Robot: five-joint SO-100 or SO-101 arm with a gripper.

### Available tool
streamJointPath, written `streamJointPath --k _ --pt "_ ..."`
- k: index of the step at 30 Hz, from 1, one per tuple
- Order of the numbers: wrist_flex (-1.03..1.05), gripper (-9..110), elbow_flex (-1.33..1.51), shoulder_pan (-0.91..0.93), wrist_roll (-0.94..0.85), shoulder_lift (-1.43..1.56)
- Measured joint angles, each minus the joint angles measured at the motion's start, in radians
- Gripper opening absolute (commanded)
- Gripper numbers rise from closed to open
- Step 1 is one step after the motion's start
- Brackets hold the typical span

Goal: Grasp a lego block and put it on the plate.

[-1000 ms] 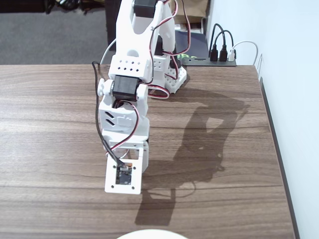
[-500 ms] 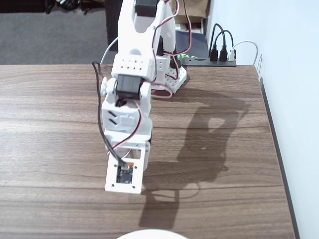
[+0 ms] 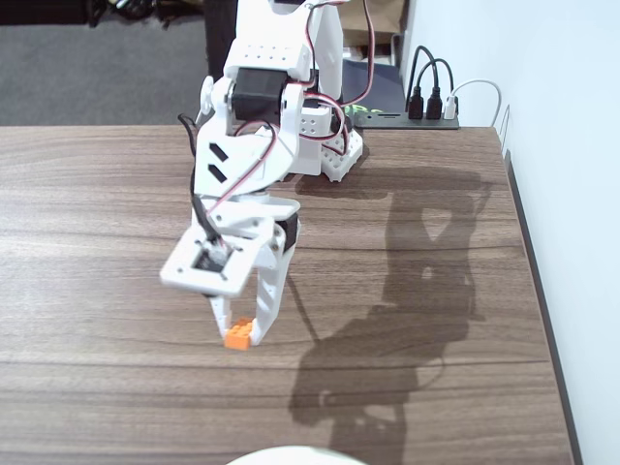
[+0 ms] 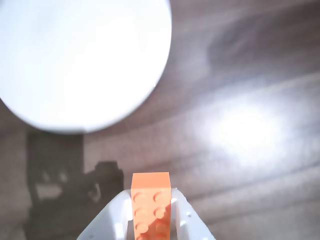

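Gripper: my white plastic two-finger gripper [image 3: 239,334] is closed tight on the small orange rectangular plastic lego block [image 3: 237,335]; in the fixed view its tips point down and toward the near table edge.
Gripper, wrist view: my two white fingers [image 4: 190,220] rise from the bottom edge and narrow toward each other, clamping the brick [image 4: 151,202] between them.
Lego block, position: pinched at my fingertips, studs facing the wrist camera, six studs in two columns, one end jutting past the tips.
Lego block, height: appears lifted off the wood in the fixed view, with my shadow cast apart to the right; I cannot tell the clearance.
Plate: white round plate with smooth curved rim [image 4: 161,75], filling the upper left of the wrist view; in the fixed view only a sliver of its rim [image 3: 286,452] shows at the bottom edge.
Block to plate: apart, with bare wood between them; the brick is not over the plate.
Table: dark brown wood-grain tabletop [image 3: 97,242], with a bright glare patch [image 4: 245,132] in the wrist view.
Arm: white plastic links with black servos and red-and-black wiring [image 3: 257,97], base at the far table edge.
Background: black power strip with plugged cables [image 3: 426,107] behind the table, beside a pale wall.
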Motion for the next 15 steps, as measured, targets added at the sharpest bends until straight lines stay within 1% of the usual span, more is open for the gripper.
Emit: streamJointPath --k 6,11,15 --pt "-0.066 3 -0.173 -0.002 0.120 -0.104" --pt "-0.041 3 -0.391 -0.028 0.190 -0.298" --pt "-0.023 3 -0.514 -0.044 0.235 -0.437"
